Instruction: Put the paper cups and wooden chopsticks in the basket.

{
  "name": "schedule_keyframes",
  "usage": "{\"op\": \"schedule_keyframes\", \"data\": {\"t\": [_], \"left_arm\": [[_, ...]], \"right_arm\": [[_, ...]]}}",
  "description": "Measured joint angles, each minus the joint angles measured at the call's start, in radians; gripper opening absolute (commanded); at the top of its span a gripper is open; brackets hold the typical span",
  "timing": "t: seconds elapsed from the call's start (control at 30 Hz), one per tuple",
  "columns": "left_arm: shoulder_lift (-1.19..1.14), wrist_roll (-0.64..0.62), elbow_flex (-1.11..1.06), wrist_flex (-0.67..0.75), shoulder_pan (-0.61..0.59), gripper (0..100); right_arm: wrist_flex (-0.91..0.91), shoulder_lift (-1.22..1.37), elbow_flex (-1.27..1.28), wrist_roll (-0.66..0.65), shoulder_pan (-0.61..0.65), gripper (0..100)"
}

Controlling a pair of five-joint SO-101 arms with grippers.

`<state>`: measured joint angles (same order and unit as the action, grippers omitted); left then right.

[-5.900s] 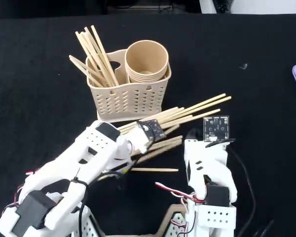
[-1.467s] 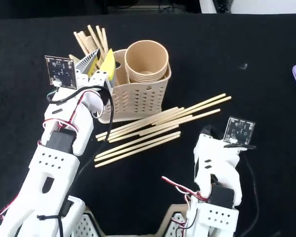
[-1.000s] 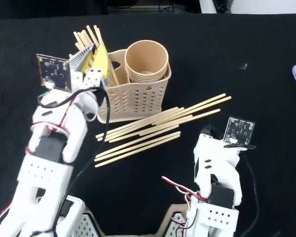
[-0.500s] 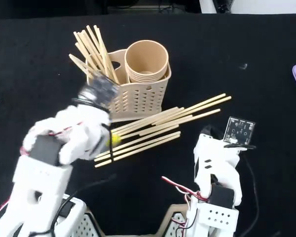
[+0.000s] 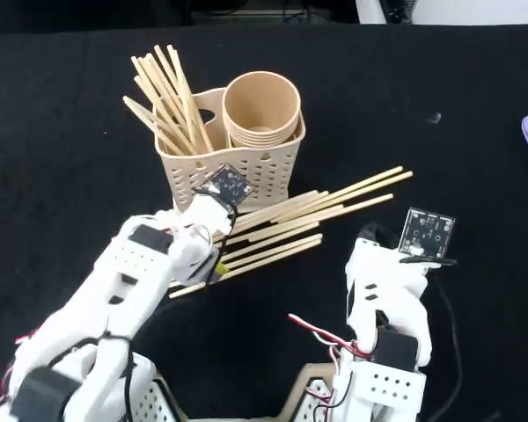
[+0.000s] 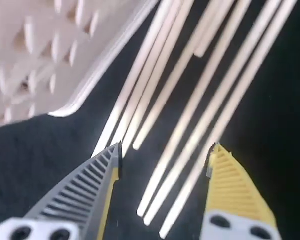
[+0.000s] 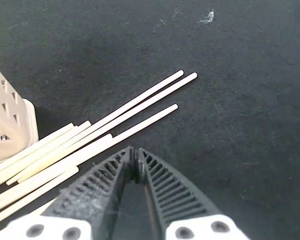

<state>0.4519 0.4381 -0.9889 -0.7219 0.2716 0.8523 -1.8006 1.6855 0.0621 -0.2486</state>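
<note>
Wood: loose chopsticks (image 5: 308, 211) lie in one overlapping bunch on the black table (image 5: 440, 79), roughly nine, exact count unclear. A second chopstick bundle (image 5: 165, 92) stands tilted in the single beige basket (image 5: 238, 180), about eight, also hard to count. Paper cups (image 5: 261, 107): one nested stack, upright in the basket beside the bundle; several rims show, number unclear. In the high view the left arm covers the bunch's near ends. Left gripper (image 6: 165, 150): jaws wide apart, low over the loose chopsticks just beside the basket corner, several stick ends between the fingers, nothing clamped. Right gripper (image 7: 136, 152): jaws pressed together, empty. The loose chopsticks lie just ahead of its tips, not touching.
</note>
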Motion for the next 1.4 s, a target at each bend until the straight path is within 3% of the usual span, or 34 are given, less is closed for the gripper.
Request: {"op": "schedule_keyframes", "data": {"t": [0.17, 0.47, 0.57, 0.87, 1.1, 1.4], "left_arm": [[-0.117, -0.002, 0.002, 0.095, 0.000, 28], [-0.199, 0.005, 0.037, 0.101, -0.005, 28], [-0.210, 0.054, 0.046, 0.100, 0.000, 23], [-0.215, 0.087, 0.086, -0.029, 0.015, 9], [-0.221, 0.089, 0.091, -0.084, 0.087, 8], [-0.227, 0.087, 0.178, -0.293, 0.213, 3]], "right_arm": [[0.000, 0.000, 0.000, 0.000, 0.000, 1.2], [0.000, 0.000, 0.000, 0.000, 0.000, 1.2], [0.000, 0.000, 0.000, 0.000, 0.000, 1.2], [0.000, 0.000, 0.000, 0.000, 0.000, 1.2], [0.000, 0.000, 0.000, 0.000, 0.000, 1.2], [0.000, 0.000, 0.000, 0.000, 0.000, 1.2]]}}
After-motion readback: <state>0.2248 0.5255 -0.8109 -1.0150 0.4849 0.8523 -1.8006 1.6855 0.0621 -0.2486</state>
